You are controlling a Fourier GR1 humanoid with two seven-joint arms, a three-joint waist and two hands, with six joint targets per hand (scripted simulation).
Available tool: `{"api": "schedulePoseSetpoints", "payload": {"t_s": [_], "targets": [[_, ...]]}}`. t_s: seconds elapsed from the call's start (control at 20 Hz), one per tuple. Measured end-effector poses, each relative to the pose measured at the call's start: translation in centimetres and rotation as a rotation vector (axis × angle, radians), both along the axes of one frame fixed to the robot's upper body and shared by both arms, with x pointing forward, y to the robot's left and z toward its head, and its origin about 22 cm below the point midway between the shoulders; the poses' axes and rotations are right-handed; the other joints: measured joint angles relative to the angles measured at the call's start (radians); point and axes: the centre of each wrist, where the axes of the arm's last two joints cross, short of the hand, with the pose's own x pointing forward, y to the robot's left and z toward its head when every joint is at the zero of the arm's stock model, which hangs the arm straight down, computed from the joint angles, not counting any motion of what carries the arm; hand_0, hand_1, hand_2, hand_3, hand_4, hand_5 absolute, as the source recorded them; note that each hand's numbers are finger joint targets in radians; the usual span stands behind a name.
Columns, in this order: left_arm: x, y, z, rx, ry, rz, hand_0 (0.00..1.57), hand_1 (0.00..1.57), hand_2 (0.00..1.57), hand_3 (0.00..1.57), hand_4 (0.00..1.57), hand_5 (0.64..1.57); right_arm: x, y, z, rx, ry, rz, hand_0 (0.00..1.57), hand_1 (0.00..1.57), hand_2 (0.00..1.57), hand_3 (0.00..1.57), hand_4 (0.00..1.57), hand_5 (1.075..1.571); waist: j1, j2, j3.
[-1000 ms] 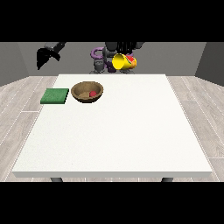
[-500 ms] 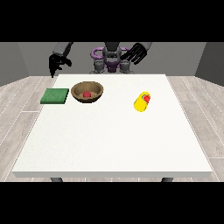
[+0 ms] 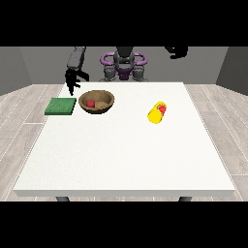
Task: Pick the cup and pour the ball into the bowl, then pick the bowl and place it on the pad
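**A:** Where is the cup?

**B:** The yellow cup lies on its side on the white desk, right of the middle, well apart from both hands. Something red shows at its upper right end, by the rim; I cannot tell what it is.

**A:** And the ball?

**B:** A red ball sits inside the brown wooden bowl, toward the bowl's left side. The bowl stands upright on the desk, near the far edge and left of centre.

**A:** The pad?

**B:** The green pad lies flat on the desk just beside the bowl, on its left. The two are close, but a thin strip of desk seems to separate them. Nothing rests on the pad.

**A:** What are the hands doing?

**B:** The hand at the view's left hangs from a grey forearm above the far left corner of the desk, over the gap between pad and bowl. Its fingers point downward and look fairly straight, and it holds nothing. The hand at the view's right is raised high, up beyond the desk's far edge, at the top of the scene. It holds nothing, but I cannot tell how its fingers lie.

**A:** And the robot itself?

**B:** Its torso, grey with purple rings, stands behind the far edge of the desk, between the two hands.
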Motion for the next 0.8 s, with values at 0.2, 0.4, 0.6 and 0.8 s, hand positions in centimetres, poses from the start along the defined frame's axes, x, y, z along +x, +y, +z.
{"api": "schedulePoseSetpoints", "payload": {"t_s": [0.2,0.4,0.6,0.8], "targets": [[-0.2,7.6,1.6,-0.102,0.027,-0.041,0.0,0.0,0.0,0.0,0.29,1.551,-0.6,1.4,-0.7,0.02,0.006,0.041,0.0,0.0,0.0,0.0,0.0,1.568,-0.031,0.006,0.0037],[-1.1,13.2,3.8,-0.149,0.016,-0.047,0.0,0.0,0.0,0.0,0.25,1.552,-1.1,2.7,-1.5,0.021,-0.003,0.064,0.0,0.0,0.0,0.0,0.0,1.57,-0.056,0.032,0.0058],[-2.0,16.0,5.3,-0.178,0.001,-0.058,0.0,0.0,0.0,0.0,0.2,1.561,-1.6,2.9,-2.9,0.028,0.005,0.065,0.0,0.0,0.0,0.0,0.0,1.571,-0.058,0.051,0.0072],[-2.8,17.6,6.5,-0.187,-0.018,-0.058,0.0,0.0,0.0,0.0,0.15,1.562,-1.4,2.5,-3.5,0.029,-0.002,0.055,0.0,0.0,0.0,0.0,0.0,1.57,-0.063,0.068,0.0075]]}}
